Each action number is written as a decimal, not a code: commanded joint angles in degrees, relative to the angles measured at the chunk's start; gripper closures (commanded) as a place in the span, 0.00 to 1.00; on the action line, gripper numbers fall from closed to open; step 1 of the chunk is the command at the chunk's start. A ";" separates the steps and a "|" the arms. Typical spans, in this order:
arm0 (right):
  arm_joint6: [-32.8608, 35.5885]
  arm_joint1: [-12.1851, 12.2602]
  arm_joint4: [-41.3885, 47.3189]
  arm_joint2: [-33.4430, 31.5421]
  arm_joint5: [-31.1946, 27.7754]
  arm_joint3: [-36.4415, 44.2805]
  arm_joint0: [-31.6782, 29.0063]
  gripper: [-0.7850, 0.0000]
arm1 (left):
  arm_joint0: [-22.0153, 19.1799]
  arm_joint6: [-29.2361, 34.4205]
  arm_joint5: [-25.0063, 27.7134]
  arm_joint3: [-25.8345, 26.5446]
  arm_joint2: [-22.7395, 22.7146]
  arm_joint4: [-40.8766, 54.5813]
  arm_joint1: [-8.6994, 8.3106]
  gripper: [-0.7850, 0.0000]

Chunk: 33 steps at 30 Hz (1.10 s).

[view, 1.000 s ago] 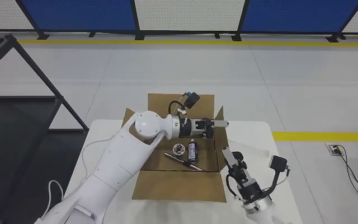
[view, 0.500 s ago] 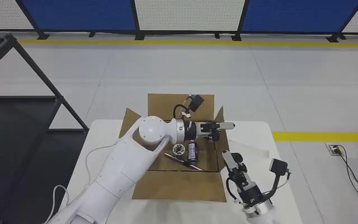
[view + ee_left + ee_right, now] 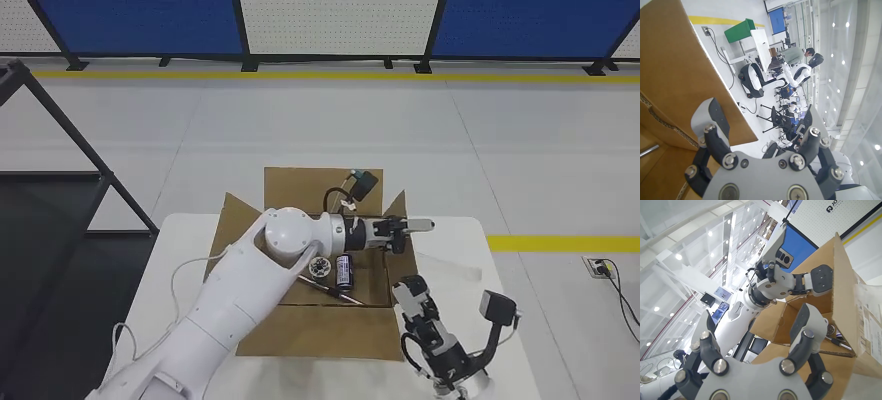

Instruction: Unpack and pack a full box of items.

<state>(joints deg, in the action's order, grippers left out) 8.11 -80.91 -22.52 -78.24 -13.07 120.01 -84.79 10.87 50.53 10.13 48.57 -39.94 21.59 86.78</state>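
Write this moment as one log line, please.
left tool open at flap | right tool open beside box | bottle, rod in box

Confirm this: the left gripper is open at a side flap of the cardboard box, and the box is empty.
Not empty. The top view shows a dark bottle and a metal rod on the cardboard box floor. The left gripper is open at the side flap.
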 commanded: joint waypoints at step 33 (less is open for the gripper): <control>-6.97 -0.96 1.44 1.32 20.07 -9.06 10.69 0.00 | 2.87 4.56 7.26 -4.27 -11.35 -2.32 -2.37 0.00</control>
<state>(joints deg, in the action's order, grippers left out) 0.76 -81.86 -20.91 -77.14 6.96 111.25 -74.39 12.87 54.83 17.39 42.91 -49.83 20.19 85.27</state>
